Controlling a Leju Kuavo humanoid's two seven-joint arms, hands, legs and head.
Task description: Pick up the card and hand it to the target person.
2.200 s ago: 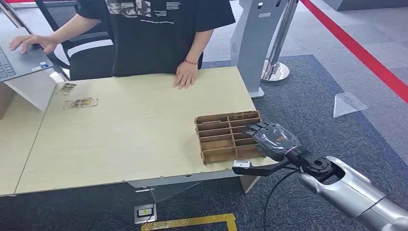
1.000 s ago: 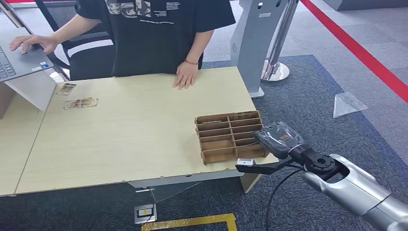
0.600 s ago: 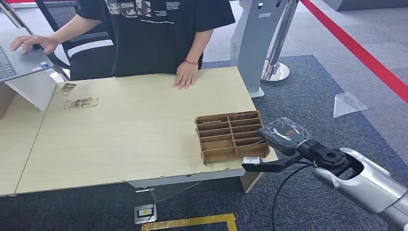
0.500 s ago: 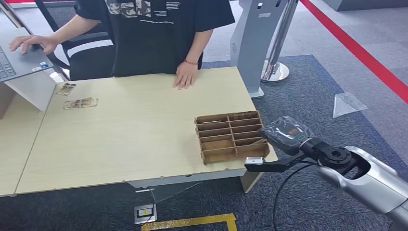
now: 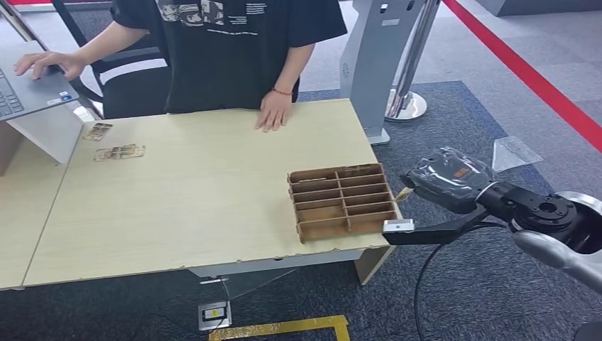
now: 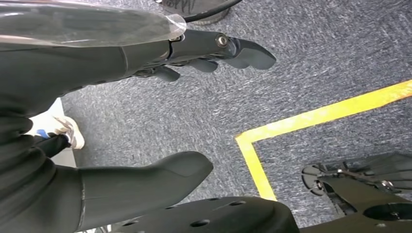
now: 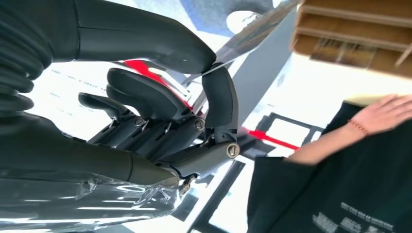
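My right hand [image 5: 447, 181], wrapped in clear plastic, hangs just off the table's right edge, beside the brown cardboard organizer [image 5: 342, 201]. A thin card [image 5: 403, 192] sticks out from its fingertips toward the organizer. In the right wrist view the thumb and a finger pinch that card [image 7: 252, 34], seen edge-on, with the organizer [image 7: 359, 29] beyond it. The person [image 5: 234, 50] in a black shirt stands at the table's far side, one hand [image 5: 272, 112] flat on the tabletop. My left hand [image 6: 58, 73] hangs over the carpet, fingers apart and holding nothing.
Light wooden table [image 5: 192, 192] with two small cards [image 5: 119, 152] at its far left, near a laptop [image 5: 21, 89] that the person touches. A grey stand [image 5: 376, 64] rises behind the table's right corner. Red barrier belt [image 5: 539, 78] on the right, yellow tape [image 5: 284, 328] below.
My right hand has drawn back from over the organizer, moving right and a little up past the table's edge, with the card in its fingertips. The person has stayed still.
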